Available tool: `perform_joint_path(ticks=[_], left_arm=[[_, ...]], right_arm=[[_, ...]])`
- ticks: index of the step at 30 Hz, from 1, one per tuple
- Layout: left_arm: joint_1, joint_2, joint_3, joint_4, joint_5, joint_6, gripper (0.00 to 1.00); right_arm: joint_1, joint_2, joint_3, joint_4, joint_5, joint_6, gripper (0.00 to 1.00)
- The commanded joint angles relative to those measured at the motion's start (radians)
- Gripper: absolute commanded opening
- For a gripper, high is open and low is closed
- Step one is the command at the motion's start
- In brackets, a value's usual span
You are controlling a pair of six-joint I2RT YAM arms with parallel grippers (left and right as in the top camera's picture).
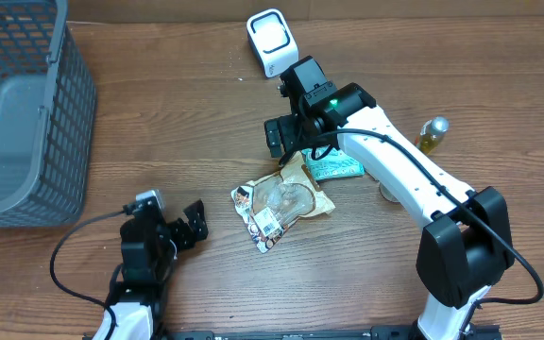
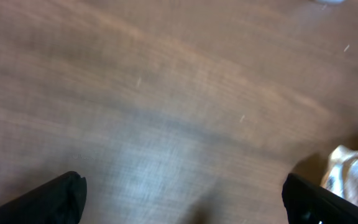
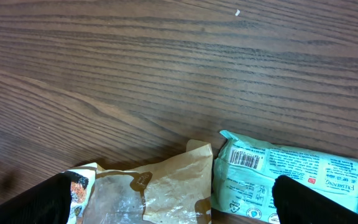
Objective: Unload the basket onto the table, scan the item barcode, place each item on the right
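Step in hand: approach to pick-up, judged; no item lifted, nothing presented to the scanner yet.
Right claw (image 1: 284, 140): spread wide and empty, poised over the near edges of two packets.
Left claw (image 1: 189, 225): spread wide and empty, low over bare desk (image 1: 159, 132), well to the side of the packets.
Green packet (image 3: 291, 177): flat on the desk beneath the right claw, off-centre toward one finger; printed barcode (image 3: 246, 159) facing up.
Brown snack bag (image 3: 160, 186): beneath the same claw, toward the other finger, edge against the green packet.
Task's item: either packet, cannot tell which; the green one looks the readier choice, its code in plain sight.
Barcode scanner (image 1: 270, 40): white, standing beyond the right claw toward the far side of the desk, apart from both packets.
Next move, judged: lower the right claw, close on one packet's edge without catching its neighbour, lift, then turn the barcode toward the scanner's face.
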Motion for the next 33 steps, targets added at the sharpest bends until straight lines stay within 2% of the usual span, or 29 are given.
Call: perform_joint_path(ticks=[1, 9, 18, 33], left_arm=[[-0.007, -0.031, -0.041, 0.02, 0.01, -0.01, 1.0], [-0.007, -0.061, -0.051, 0.01, 0.01, -0.009, 0.99], [-0.007, -0.193, -0.051, -0.118, 0.006, 0.021, 1.0], [-0.006, -0.543, -0.051, -0.381, -0.004, 0.025, 1.0]], right_arm=[[-0.005, 0.001, -0.005, 0.005, -0.002, 0.003, 1.0], [-0.005, 0.001, -0.005, 0.005, -0.002, 0.003, 1.0], [-0.005, 0.001, -0.005, 0.005, -0.002, 0.003, 1.0], [-0.005, 0.001, -0.005, 0.005, -0.002, 0.003, 1.0]])
